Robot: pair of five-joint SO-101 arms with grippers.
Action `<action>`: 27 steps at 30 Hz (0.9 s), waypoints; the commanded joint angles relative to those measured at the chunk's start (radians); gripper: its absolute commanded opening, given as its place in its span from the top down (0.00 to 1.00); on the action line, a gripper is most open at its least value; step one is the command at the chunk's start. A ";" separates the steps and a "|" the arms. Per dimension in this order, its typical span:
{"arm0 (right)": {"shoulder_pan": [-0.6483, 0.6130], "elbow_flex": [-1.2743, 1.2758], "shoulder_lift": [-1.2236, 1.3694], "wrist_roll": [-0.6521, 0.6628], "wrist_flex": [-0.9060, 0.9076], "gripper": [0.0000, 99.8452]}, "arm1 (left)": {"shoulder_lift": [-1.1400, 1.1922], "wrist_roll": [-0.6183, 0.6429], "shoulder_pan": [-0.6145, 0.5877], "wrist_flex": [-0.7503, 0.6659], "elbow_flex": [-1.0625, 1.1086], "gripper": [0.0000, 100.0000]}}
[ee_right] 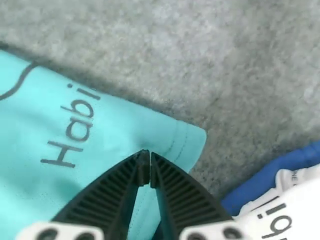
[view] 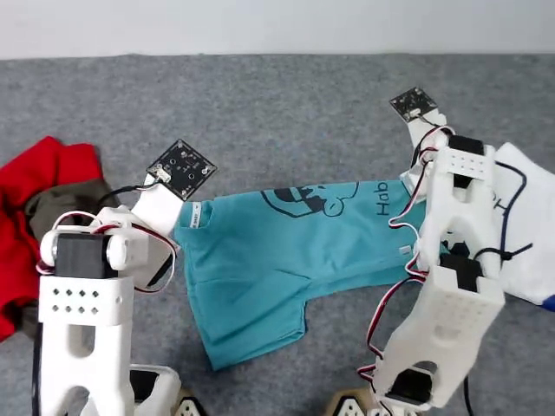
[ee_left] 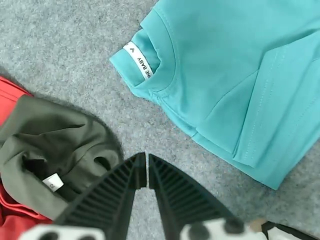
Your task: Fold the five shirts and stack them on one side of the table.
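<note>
while the teal shirt [view: 260, 260] is lying folded in half lengthwise, print side up, across the middle of the grey table covering [view: 286, 121], both arms are standing over its two ends. the shirt's collar is pointing toward the left arm [view: 87, 295], with the white neck label [ee_left: 137, 60] showing at the neckline, and one sleeve is lying folded in over the body. the left gripper [ee_left: 147, 167] is hanging above bare grey surface, between the collar and the olive shirt [ee_left: 50, 135], and its black ribbed fingers [ee_left: 120, 190] are pressing together with nothing between them. the olive shirt is sitting crumpled on top of the red shirt [view: 35, 173], and both are bunching up at the left edge of the table. the right arm [view: 451, 286] is reaching over the hem end of the teal shirt, and the right gripper [ee_right: 150, 167] is hovering just over the hem corner, beside the dark lettering [ee_right: 75, 125]; its fingers [ee_right: 115, 195] are closing tip to tip, and no cloth is showing pinched between them. a white shirt [view: 529, 225] with a blue edge [ee_right: 270, 175] is lying just beyond that corner, at the right side of the table.
</note>
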 commanded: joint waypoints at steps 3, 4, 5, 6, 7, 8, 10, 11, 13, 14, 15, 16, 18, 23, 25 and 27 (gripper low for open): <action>0.018 -0.063 0.074 0.012 -0.094 0.99 | -0.029 -0.009 -0.008 0.011 -0.050 0.98; 0.021 -0.063 0.105 0.012 -0.142 0.99 | -0.029 -0.009 -0.008 0.011 -0.050 0.98; 0.024 -0.064 0.131 0.012 -0.188 0.99 | -0.029 -0.009 -0.008 0.011 -0.050 0.98; 0.024 -0.075 0.148 0.012 -0.222 0.99 | -0.029 -0.009 -0.008 0.011 -0.050 0.98; 0.022 -0.094 0.157 0.012 -0.240 0.99 | -0.029 -0.009 -0.008 0.011 -0.050 0.98; 0.019 -0.112 0.159 0.012 -0.245 0.99 | -0.029 -0.009 -0.008 0.011 -0.050 0.98; 0.010 -0.155 0.154 0.008 -0.242 0.99 | -0.029 -0.009 -0.008 0.011 -0.050 0.98; 0.002 -0.173 0.145 0.006 -0.239 0.99 | -0.029 -0.009 -0.008 0.011 -0.050 0.98; -0.010 -0.190 0.116 0.006 -0.211 0.99 | -0.029 -0.009 -0.008 0.011 -0.050 0.98; -0.018 -0.192 0.096 0.006 -0.188 0.99 | -0.029 -0.009 -0.008 0.011 -0.050 0.98; -0.028 -0.192 0.074 0.006 -0.160 0.99 | -0.029 -0.009 -0.008 0.012 -0.050 0.98; -0.038 -0.192 0.058 0.006 -0.124 0.99 | -0.029 -0.009 -0.008 0.012 -0.050 0.98; -0.051 -0.192 0.021 0.005 -0.035 0.99 | -0.029 -0.009 -0.003 0.025 -0.050 0.98; -0.122 -0.192 -0.065 0.005 0.240 0.99 | -0.029 -0.009 0.000 0.077 -0.071 0.98; -0.150 -0.192 -0.094 0.003 0.335 0.99 | -0.029 -0.008 0.000 0.084 -0.068 0.98; -0.177 -0.192 -0.116 0.003 0.424 0.99 | -0.023 -0.008 0.002 0.084 -0.062 0.98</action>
